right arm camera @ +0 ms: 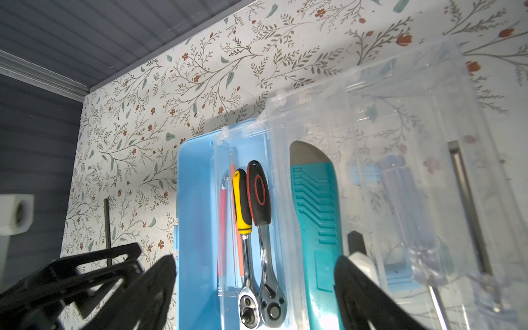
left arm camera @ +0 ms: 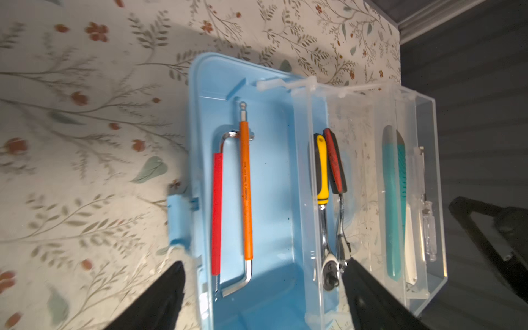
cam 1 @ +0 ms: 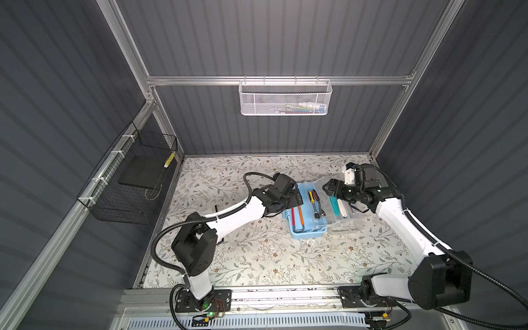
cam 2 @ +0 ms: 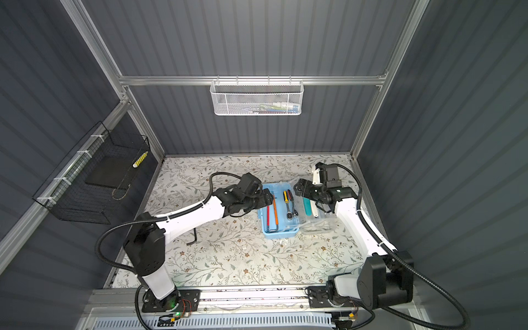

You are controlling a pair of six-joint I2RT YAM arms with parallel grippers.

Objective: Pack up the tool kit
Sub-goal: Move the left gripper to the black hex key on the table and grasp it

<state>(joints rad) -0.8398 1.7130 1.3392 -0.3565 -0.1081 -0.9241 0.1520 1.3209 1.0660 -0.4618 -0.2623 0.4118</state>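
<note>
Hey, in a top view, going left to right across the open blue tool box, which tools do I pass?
In the tool kit: red hex key → orange hex key → yellow-handled ratchet → red-handled ratchet → teal utility knife → white-handled tool.

Dim walls [cam 1: 57, 114], table [cam 1: 257, 265] lit from above; shadow band by tool kit [left arm camera: 271, 177]; 2 wrist views blur at edges; top views bowed.

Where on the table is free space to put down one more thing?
Free: the wide patch of table in front of the kit, between left arm and right arm; also the strip behind the kit. Crowded: over the kit, where left tool and right tool hover.
</note>
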